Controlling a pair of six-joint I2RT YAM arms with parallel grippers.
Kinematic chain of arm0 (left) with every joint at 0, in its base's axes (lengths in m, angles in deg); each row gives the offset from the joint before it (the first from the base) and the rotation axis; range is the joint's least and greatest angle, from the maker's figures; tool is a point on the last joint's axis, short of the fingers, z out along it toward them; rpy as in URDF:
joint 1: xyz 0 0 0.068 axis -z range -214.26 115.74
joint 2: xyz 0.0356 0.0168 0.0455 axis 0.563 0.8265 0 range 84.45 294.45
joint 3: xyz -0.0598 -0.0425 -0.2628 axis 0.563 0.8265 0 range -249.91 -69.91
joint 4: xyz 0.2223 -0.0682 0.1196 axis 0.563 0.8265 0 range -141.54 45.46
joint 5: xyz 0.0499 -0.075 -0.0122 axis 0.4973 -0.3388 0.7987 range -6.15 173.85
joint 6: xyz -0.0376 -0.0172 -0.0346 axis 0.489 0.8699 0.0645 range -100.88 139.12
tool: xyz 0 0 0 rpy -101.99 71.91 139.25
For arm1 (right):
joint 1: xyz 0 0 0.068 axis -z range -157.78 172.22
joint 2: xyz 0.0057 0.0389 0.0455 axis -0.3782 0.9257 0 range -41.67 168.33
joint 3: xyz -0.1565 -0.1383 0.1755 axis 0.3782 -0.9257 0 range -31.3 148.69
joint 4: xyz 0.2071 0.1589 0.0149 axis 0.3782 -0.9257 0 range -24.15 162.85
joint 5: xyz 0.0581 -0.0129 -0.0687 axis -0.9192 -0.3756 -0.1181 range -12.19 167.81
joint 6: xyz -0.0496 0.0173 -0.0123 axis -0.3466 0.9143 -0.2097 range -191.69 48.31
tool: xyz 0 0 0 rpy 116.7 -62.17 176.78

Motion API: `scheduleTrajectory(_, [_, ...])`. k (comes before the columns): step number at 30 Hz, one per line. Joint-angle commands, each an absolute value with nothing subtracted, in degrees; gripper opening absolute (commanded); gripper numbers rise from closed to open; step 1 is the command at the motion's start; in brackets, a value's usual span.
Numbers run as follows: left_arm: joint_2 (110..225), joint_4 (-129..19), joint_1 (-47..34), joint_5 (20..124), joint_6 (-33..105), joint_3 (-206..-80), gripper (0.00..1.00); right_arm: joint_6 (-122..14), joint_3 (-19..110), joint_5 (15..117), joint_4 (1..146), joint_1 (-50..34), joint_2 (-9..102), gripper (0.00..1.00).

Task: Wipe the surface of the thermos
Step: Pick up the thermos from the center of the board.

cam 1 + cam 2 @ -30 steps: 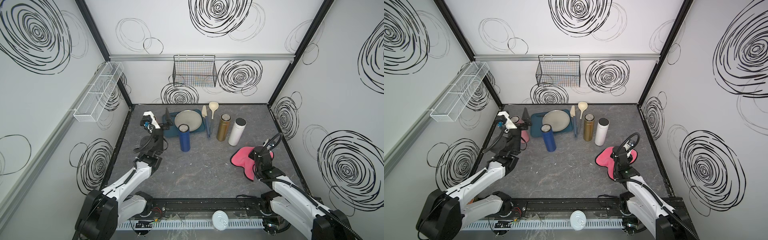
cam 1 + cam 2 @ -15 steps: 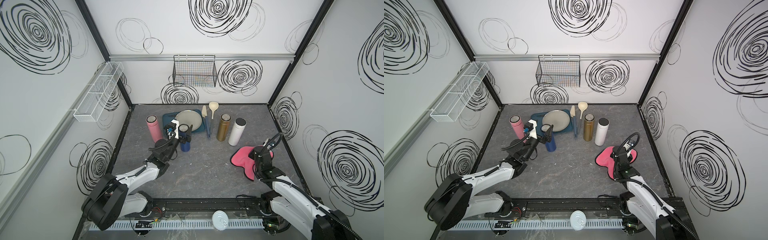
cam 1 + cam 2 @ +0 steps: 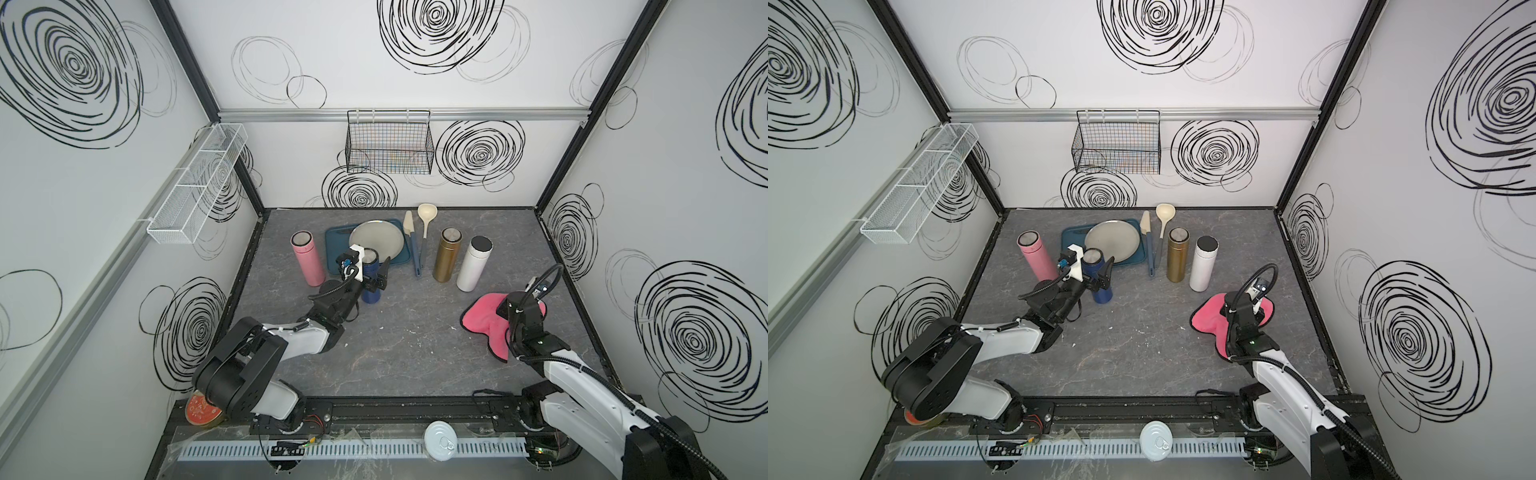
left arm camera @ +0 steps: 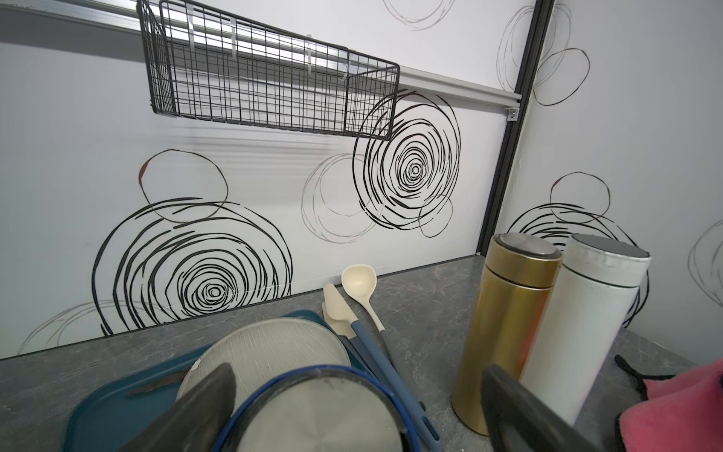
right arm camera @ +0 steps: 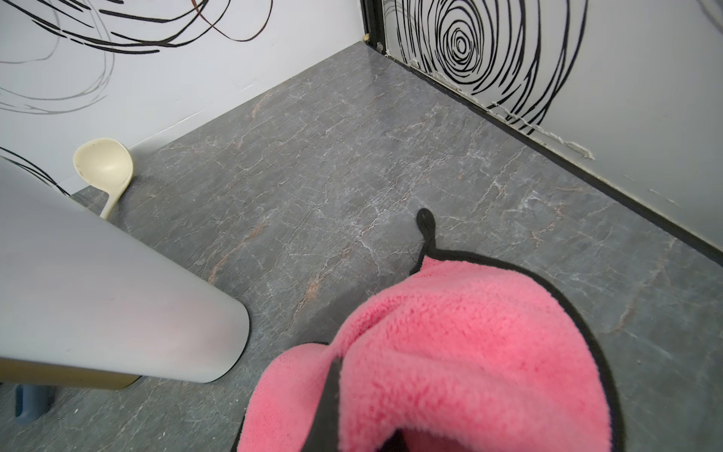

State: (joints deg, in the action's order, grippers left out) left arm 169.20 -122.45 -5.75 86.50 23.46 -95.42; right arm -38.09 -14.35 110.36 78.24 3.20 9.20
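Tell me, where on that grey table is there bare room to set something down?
The widest bare patch is the middle of the table, between the blue thermos and the pink cloth. The far right corner behind the white thermos is bare too. The back row, from pink thermos to white, is crowded.

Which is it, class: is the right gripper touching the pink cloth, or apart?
Touching. The right wrist view shows the pink cloth bunched up around the shut right gripper, pinched there.
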Motion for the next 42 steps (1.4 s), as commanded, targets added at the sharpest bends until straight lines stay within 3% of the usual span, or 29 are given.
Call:
scheduleTrajectory(1, [170.88,-127.39,-6.31,87.6,23.61,-96.41,0.98,-37.86,-12.29,110.41,79.09,2.84,10.03,0.0])
scheduleTrajectory(11, [176.44,-128.0,-6.35,88.0,21.92,-99.64,0.82,-37.94,-12.4,110.99,79.09,2.46,9.82,0.0])
scheduleTrajectory(15, [177.49,-127.56,-6.4,87.91,21.15,-100.82,0.69,-37.98,-12.16,110.98,79.04,2.36,10.34,0.0])
scheduleTrajectory(21, [177.02,-127.31,-6.34,87.06,20.74,-100.96,0.29,-38.03,-12.18,111.02,79.0,2.28,10.21,0.0])
scheduleTrajectory(27, [171.04,-123.1,-6.14,83.83,22.64,-99.95,0.02,-37.69,-12.56,111.46,78.67,2.31,9.18,0.0])
scheduleTrajectory(35, [149.94,-104.85,1.09,87.37,22.52,-96.73,0.0,-34.18,-9.82,115.1,66.71,-0.02,-1.73,0.0])
scheduleTrajectory(42, [138.29,-94.09,8.2,89.88,27.49,-96.34,0.0,-32.74,4.47,122.65,49.35,-21.26,-15.01,0.0])
